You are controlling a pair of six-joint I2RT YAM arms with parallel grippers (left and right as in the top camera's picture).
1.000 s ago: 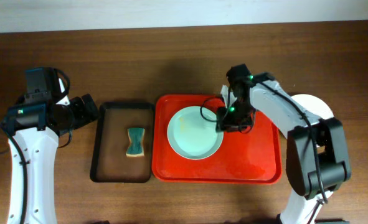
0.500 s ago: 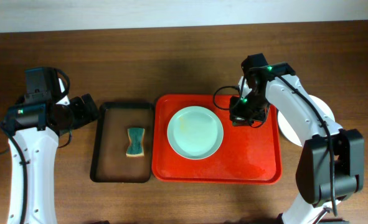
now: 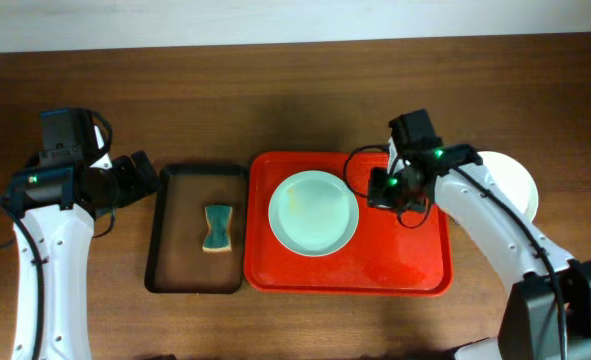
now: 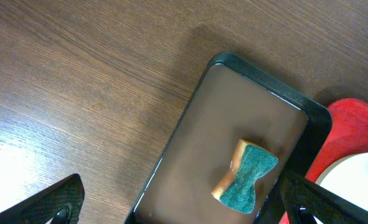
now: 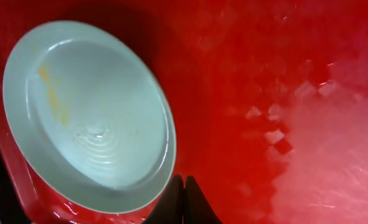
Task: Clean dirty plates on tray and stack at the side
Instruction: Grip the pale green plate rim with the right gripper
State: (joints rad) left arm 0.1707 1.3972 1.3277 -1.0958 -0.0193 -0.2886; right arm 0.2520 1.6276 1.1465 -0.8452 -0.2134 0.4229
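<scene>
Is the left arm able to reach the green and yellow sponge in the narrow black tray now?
Probably yes: the open left gripper is beside the black tray, and nothing covers the sponge.

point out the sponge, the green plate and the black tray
sponge (image 4: 246, 176), left wrist view, green scrub face
pale green plate (image 3: 313, 212), overhead view, centre of the dish
black tray (image 3: 180, 272), overhead view, bare floor near front rim

We can see only part of the white plate (image 3: 510, 180) because the right arm (image 3: 480, 215) covers its left side. The red tray (image 4: 349, 130) is cut off at the picture's edge.
</scene>
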